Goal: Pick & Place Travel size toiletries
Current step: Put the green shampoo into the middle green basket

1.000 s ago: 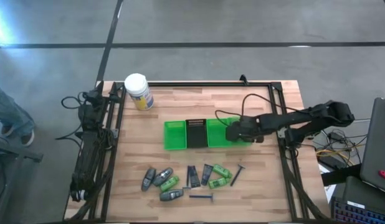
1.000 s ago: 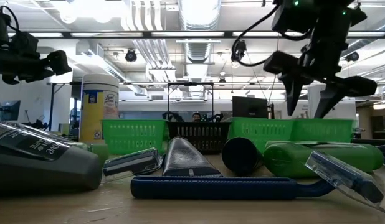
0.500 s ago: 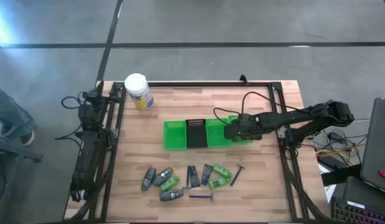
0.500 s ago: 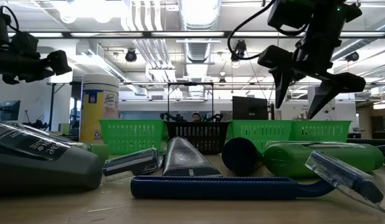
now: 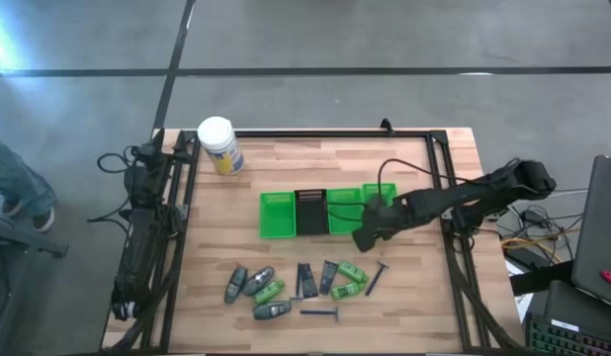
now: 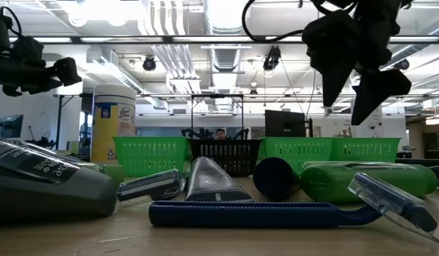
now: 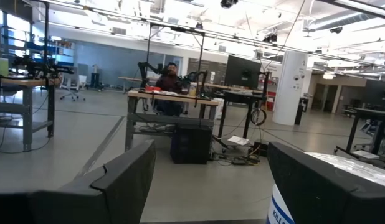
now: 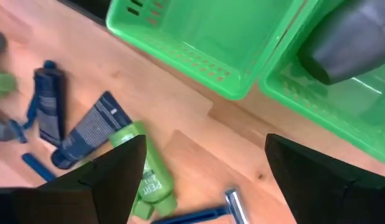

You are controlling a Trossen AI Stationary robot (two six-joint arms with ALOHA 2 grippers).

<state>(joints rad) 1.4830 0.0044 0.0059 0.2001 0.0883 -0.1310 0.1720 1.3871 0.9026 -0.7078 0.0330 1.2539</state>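
Barely begun, by the look of it. One grey rounded item (image 8: pixel 361 43) already in an end compartment of the green slatted plastic tray (image 5: pixel 279 217) at frame centre. Right gripper (image 5: pixel 366 237) empty, fingers spread, just below the tray's right end. Grey tubes, green bottles, dark packets and razors (image 5: pixel 304 289) scattered lower centre, still to move. Left gripper (image 7: pixel 208 186) parked far left, fingers apart.

Grey concrete floor (image 5: pixel 385 40) surrounds the table (image 5: pixel 286 163). Beyond it, a person (image 7: pixel 169 78) sits at a desk (image 7: pixel 171 96) under ceiling lights (image 6: pixel 226 14), near a white pillar (image 7: pixel 287 87).
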